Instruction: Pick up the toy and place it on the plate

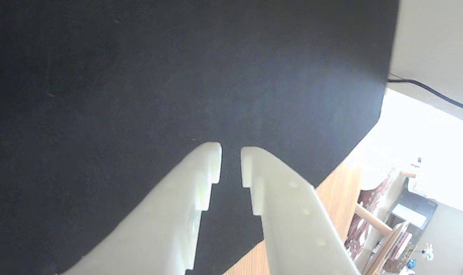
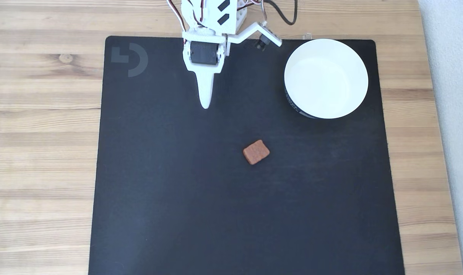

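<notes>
Black mat (image 2: 177,198), reddish-brown square toy (image 2: 256,152)

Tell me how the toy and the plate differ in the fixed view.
Colour: the toy is reddish-brown, the plate plain white inside with a dark band on its outer side.
Shape: the toy is a roughly square block with rounded corners, the plate a round, bowl-like dish.
Size: the toy is far smaller than the plate.
Shared: both rest on the black mat, apart from each other, and neither is touched by the pincer.
</notes>
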Robot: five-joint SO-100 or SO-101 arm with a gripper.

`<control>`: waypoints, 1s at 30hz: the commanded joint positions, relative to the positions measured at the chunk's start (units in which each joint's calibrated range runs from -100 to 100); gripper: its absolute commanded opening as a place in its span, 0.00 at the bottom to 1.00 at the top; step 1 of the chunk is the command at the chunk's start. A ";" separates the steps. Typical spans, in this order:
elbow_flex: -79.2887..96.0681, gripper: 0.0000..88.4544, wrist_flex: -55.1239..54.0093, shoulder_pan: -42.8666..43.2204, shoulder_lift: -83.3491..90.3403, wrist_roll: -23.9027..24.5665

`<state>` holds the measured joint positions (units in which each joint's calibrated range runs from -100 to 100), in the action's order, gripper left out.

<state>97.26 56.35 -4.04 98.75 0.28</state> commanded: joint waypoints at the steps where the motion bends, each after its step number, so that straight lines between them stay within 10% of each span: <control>1: -7.35 0.03 1.99 0.48 -2.92 0.34; 30: -58.55 0.03 0.80 10.94 -61.03 2.43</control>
<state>45.49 57.87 6.28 44.30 2.50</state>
